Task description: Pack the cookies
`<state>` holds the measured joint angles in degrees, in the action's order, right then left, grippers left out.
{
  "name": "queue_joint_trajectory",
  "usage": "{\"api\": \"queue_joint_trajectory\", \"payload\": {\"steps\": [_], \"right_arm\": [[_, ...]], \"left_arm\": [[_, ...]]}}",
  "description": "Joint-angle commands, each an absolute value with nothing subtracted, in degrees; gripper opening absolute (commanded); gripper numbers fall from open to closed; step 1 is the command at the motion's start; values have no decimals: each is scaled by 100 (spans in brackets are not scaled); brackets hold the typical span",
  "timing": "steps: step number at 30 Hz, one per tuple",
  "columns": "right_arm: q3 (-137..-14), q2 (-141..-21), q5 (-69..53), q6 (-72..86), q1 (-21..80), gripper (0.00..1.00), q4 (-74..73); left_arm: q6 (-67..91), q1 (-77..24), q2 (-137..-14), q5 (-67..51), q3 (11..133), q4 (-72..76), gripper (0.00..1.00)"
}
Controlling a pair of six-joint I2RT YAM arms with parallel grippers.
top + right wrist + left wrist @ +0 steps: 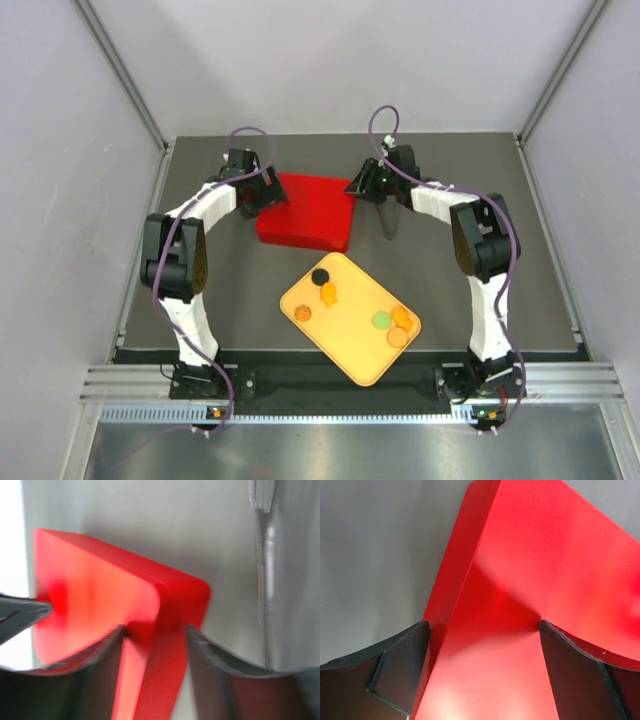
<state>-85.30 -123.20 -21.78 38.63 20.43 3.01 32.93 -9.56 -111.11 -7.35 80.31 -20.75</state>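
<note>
Several cookies lie on a yellow tray [355, 365] near the front: a black one [320, 274], a green one [381, 320] and orange ones [303, 312]. Behind the tray sits a closed red box [310, 215]. My left gripper [262, 200] stands open at the box's left end. In the left wrist view its jaws [484, 625] straddle the edge of the red box [530, 555], one finger beside the side wall and one over the top. My right gripper [365, 190] is at the right end. In the blurred right wrist view it [156, 628] straddles an edge of the red box [100, 600].
The dark table is walled by pale panels with metal posts [262, 580] close behind the box. A metal rail [340, 385] runs along the near edge by both arm bases. A dark blurred tip [20, 615] shows at the box's far end.
</note>
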Motion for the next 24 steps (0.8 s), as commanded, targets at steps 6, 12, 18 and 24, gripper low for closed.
{"api": "queue_joint_trajectory", "payload": {"steps": [6,12,18,24], "right_arm": [[-8650,-12191,-2021,3296,2110,72,-501],[-7939,-11383,-2407,3164,2030,76,-334],[-6470,-10495,-3057,3331,2091,76,561],[-5661,-10142,-3050,3436,2381,73,1089]], "left_arm": [[4104,-1160,-10768,-53,6900,-2031,92],[4184,-1160,-10661,-53,6794,-1969,92],[4219,-1160,-10644,123,6776,-1960,92],[4262,-1186,-10740,105,6776,-1934,91]]}}
